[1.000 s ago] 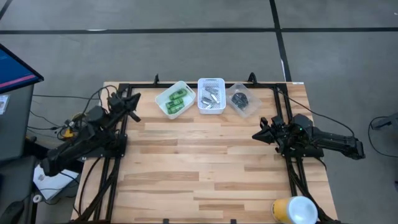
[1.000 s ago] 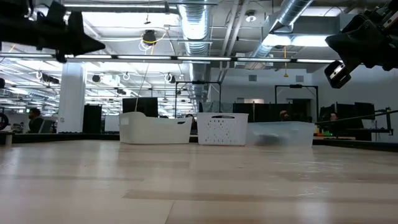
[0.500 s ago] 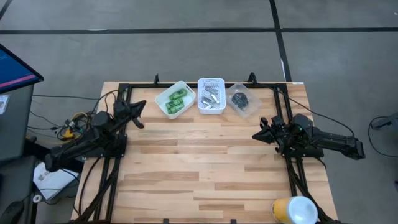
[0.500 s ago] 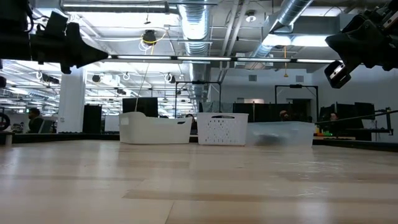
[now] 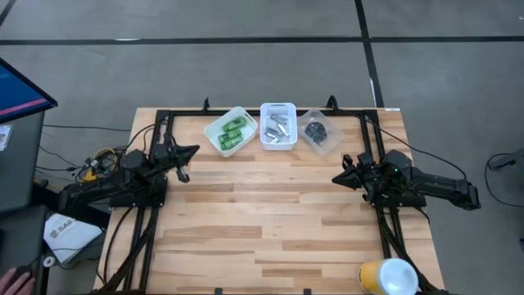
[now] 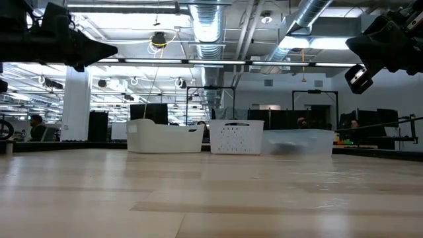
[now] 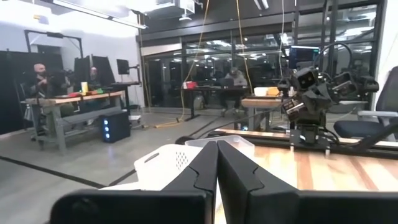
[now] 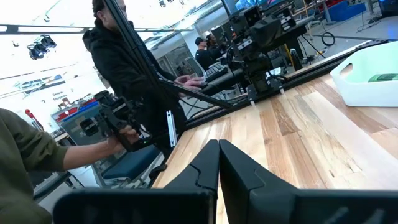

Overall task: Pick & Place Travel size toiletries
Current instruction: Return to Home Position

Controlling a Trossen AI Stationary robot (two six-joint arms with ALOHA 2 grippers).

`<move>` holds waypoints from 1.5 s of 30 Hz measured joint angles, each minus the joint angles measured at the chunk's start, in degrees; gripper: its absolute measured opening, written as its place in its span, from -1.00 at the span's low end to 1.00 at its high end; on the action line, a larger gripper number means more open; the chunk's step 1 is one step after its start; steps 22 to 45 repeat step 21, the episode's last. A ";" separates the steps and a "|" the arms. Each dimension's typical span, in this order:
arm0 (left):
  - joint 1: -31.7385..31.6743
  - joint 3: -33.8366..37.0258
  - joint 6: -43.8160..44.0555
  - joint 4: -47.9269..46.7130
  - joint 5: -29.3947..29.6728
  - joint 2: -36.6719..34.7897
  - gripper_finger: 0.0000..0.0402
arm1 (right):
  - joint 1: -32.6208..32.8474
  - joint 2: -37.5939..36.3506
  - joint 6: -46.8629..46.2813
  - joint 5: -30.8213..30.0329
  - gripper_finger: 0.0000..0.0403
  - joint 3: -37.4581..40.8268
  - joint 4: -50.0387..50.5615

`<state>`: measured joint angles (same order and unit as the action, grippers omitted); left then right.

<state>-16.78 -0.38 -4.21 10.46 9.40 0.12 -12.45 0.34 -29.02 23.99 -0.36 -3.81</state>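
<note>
At the table's far edge stand three containers. A white bin (image 5: pixel 230 131) holds bright green little bottles (image 5: pixel 233 129). A perforated white basket (image 5: pixel 277 125) holds slim silvery tubes (image 5: pixel 277 127). A clear tub (image 5: pixel 321 131) holds flat round black pots (image 5: pixel 315 129). My left gripper (image 5: pixel 195 151) is shut, raised above the table near its left edge, pointing toward the bins. My right gripper (image 5: pixel 336 179) is shut, raised by the right edge, pointing left. In the wrist views each gripper's fingers meet: left (image 7: pixel 217 163), right (image 8: pixel 219 163).
Black frame rails (image 5: pixel 160 213) run along the table's left, right and far edges. A yellow and white object (image 5: pixel 386 276) sits at the near right corner. In the right wrist view people (image 8: pixel 124 74) stand beyond the table's left side. The wooden top (image 5: pixel 262 213) shows bare planks.
My left gripper has swung from near the far left corner toward the table's middle and slightly nearer, turning until it points right. It stays shut. The right arm and the containers have kept still.
</note>
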 joint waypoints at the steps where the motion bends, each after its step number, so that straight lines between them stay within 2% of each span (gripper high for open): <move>1: 0.00 0.00 0.00 0.16 0.00 -0.01 -0.98 | 0.00 0.02 0.02 -0.02 -0.97 0.02 0.00; 45: 0.00 0.00 0.11 0.53 -0.23 0.02 -0.96 | 0.00 0.01 0.02 -0.02 -0.97 0.02 -0.01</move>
